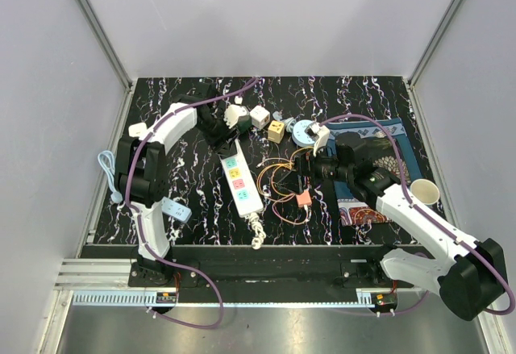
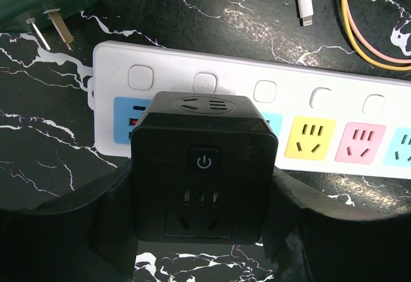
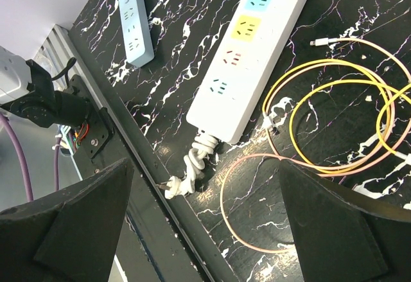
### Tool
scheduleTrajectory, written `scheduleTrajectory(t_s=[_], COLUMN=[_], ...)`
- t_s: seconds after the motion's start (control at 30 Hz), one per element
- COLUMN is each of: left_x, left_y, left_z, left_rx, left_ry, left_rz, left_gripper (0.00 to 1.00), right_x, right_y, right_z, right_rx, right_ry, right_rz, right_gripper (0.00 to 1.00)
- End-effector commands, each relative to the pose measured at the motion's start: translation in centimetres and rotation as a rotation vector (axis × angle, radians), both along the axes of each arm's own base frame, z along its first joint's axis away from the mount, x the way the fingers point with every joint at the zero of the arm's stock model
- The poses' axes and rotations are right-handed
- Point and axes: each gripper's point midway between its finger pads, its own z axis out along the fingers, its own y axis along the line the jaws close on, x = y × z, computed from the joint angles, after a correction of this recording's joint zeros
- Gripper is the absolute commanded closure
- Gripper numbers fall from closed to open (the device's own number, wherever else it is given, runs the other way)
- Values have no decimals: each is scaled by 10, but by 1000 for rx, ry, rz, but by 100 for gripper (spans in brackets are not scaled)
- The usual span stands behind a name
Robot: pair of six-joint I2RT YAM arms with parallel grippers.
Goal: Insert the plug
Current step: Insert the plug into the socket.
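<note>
Left wrist, black plug, power symbol

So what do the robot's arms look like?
The left arm and right arm both have white shells with chunky black joints, and a purple cable runs along each. The left tool and right tool are black, with two thick, wedge-shaped fingers.
</note>
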Motion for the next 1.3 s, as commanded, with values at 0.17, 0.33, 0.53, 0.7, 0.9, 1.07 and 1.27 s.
scheduleTrajectory(t_s=[0.17,0.33,0.53,0.7,0.9,1.07,1.27], left_x=[7,4,-1,0,-4,-11,-25], left_y=[-5,-6,-4,-3,3,9,16], left_z=[17,4,-12,-22,-35,-46,-50], left_rx=[-22,-3,30,44,82,127,139], left_ry=[-44,-12,21,40,72,95,99], left_rz=[-41,-41,-43,-40,-22,-10,19], left_gripper=[100,100,100,100,100,100,100], right_x=[3,1,1,0,0,1,1], right_y=[7,7,8,9,9,10,10], right_z=[22,20,17,17,14,16,14], right_rx=[37,36,36,38,34,36,36], right_ry=[-56,-52,-44,-41,-36,-41,-41], right_rz=[34,37,45,54,53,60,67], right_gripper=[0,0,0,0,0,0,0])
